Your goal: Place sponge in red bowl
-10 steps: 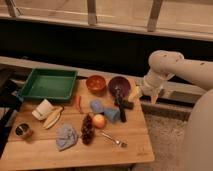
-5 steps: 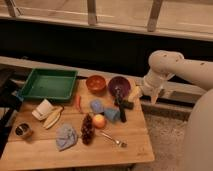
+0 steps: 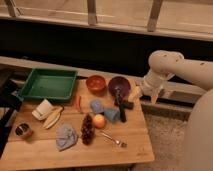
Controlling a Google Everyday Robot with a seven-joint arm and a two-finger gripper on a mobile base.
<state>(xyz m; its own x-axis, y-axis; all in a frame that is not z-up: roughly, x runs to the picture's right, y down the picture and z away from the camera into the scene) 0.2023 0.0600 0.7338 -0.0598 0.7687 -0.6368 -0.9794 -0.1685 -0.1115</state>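
Hanging high by the right edge of the wooden table, my gripper points down with its fingers apart and holds nothing. It sits to the right of the dark purple bowl, beside a deeper blue object. The sponge lies on the table just left of me, outside the red bowl, which stands right behind it. Farther left is a green tray.
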